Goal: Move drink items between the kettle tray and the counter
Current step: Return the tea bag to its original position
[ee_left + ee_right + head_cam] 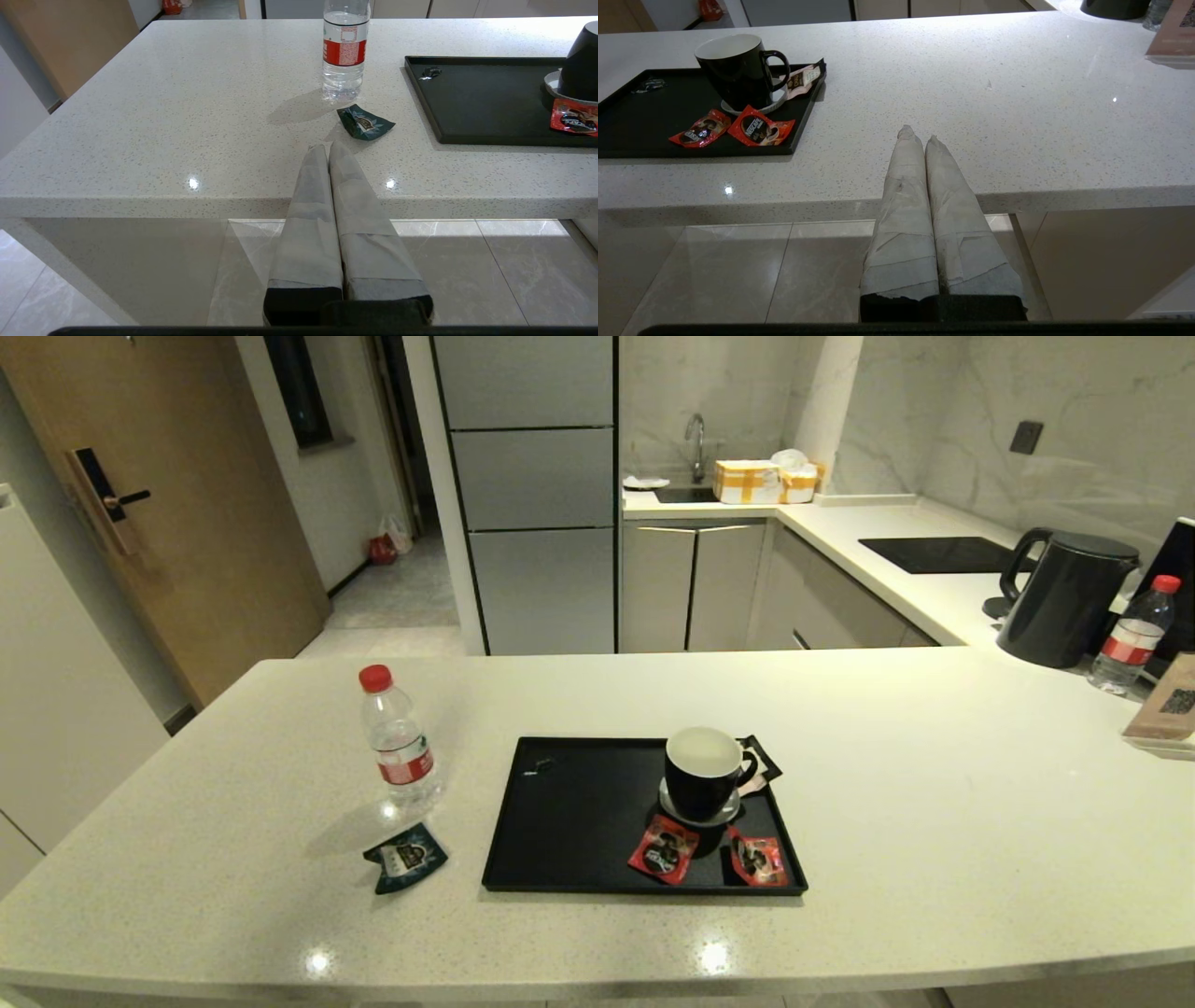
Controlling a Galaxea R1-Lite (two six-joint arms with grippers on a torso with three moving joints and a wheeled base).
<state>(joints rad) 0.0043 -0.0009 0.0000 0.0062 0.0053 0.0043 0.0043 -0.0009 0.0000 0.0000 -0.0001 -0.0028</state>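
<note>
Both drink items are sitting on the glossy off-white speckled stone counter (934, 784) to the left of the flat black rectangular low-rimmed kettle tray (569, 821): you are seeing the small clear plastic water bottle with red cap and red label (400, 739) standing upright, and the small dark teal-blue flat sachet (405, 858) lying just in front of it. Your left gripper (328, 147) is hanging off the counter's near edge with its taped fingers pressed together and holding nothing, pointing toward the sachet. Your right gripper (920, 136) is waiting likewise closed and empty, right of the tray, where a black mug with a white inside (705, 772) and two red sachets (664, 847) are resting.
</note>
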